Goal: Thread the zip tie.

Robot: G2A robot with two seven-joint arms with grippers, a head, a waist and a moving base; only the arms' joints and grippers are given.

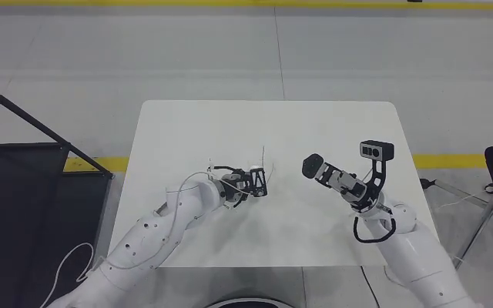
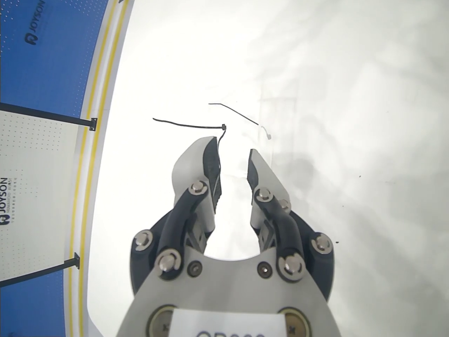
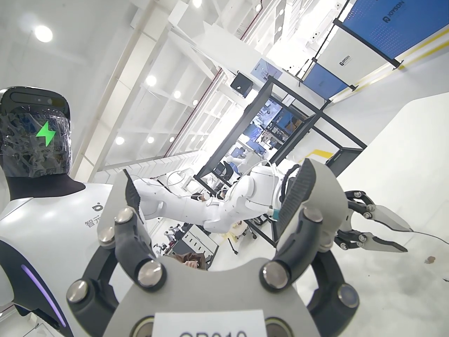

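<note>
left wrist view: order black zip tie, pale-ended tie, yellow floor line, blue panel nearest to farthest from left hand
From the left hand:
1. black zip tie, reaching one fingertip.
2. pale-ended tie, on the table just beyond the other fingertip.
3. yellow floor line, past the table's edge.
4. blue panel, behind that line.

Bright ceiling lamps shadow the table softly (edges bow).
</note>
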